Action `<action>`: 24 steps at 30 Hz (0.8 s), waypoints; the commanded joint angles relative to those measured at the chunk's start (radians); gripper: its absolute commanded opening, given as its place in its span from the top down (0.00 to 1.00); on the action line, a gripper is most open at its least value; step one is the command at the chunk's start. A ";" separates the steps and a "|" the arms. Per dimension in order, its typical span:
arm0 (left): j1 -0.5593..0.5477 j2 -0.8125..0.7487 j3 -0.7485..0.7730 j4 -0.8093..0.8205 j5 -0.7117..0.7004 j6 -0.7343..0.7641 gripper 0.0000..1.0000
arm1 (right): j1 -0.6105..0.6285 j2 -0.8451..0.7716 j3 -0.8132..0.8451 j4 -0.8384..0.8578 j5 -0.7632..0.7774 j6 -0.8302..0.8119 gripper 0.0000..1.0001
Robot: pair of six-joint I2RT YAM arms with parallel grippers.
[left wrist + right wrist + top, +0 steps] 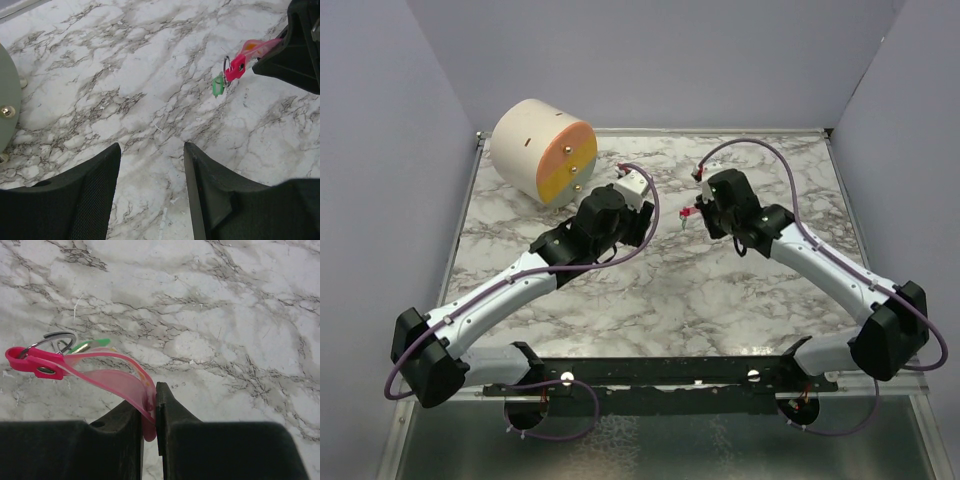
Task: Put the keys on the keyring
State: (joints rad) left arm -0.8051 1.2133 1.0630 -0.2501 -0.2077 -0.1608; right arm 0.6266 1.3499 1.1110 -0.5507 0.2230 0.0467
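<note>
The small green key (217, 85) hangs at the silver ring of the keyring (236, 67), touching it; whether it is threaded on I cannot tell. The right gripper (150, 395) is closed tightly on the keyring's pink strip, over the marble table (125, 75). The left gripper (152, 155) stands partly open and empty nearby. A cream drum (542, 150) lies at the far left.

White marble-look tabletop (670, 300) with grey veins. Cream drum-shaped block (530, 140) at far left, resting on the tabletop, flat face part salmon, part yellow, part grey-green, with small brass studs (574, 170). Plain lavender walls (660, 60) on three sides.
</note>
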 commanded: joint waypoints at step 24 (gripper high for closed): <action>0.020 -0.015 -0.117 0.124 -0.005 -0.016 0.44 | 0.000 0.387 0.477 -0.685 0.050 -0.032 0.99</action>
State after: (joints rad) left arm -0.7925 1.2133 0.9611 -0.1646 -0.2173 -0.1699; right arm 0.6266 1.6749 1.5085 -1.0866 0.2340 0.0330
